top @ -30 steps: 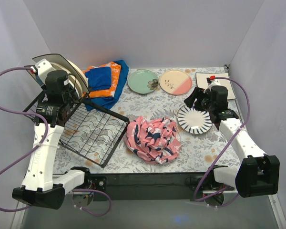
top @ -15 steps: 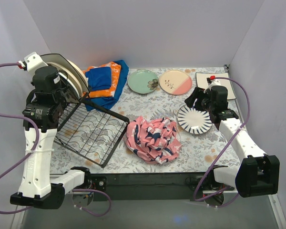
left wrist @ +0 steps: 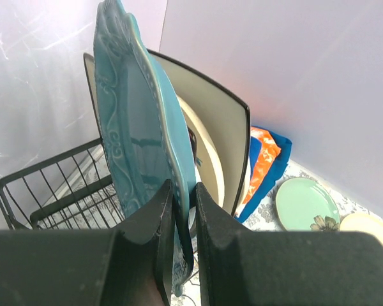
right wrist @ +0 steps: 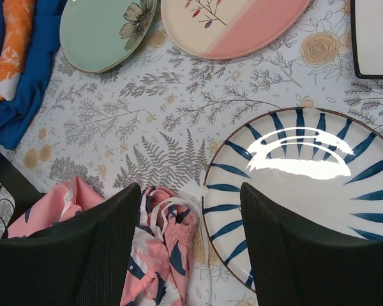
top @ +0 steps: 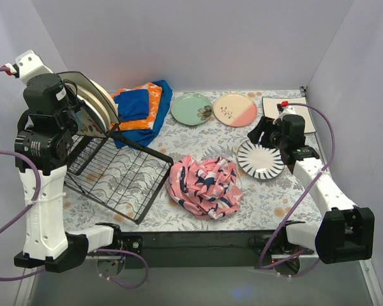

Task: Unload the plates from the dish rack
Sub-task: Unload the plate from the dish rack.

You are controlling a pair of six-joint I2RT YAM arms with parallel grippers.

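- The left jaws are clenched on the lower rim of the teal plate (left wrist: 137, 127). They hold it upright on edge at the far left, over the rack (top: 118, 172). Gripping the thin rim suits a straight lift out of a slot. Whether the plate has cleared the wires cannot be told.
- The teal plate is glossy ceramic with raised scrolls and a wavy rim.
- Just behind it, a round plate (left wrist: 204, 153) and a square plate (left wrist: 223, 127), both cream, stand on edge in the rack.
- The rack is black wire with a grid base and raised sides.
- The right jaws are released and empty, hovering over the striped plate (top: 260, 159).
- That plate lies flat on the floral desk (top: 255, 204), right side.
- A mint plate (top: 191, 108) and a pink plate (top: 235, 109) lie flat at the far edge, probably already unloaded.
- A crumpled pink cloth (top: 203, 185) sits mid-desk.
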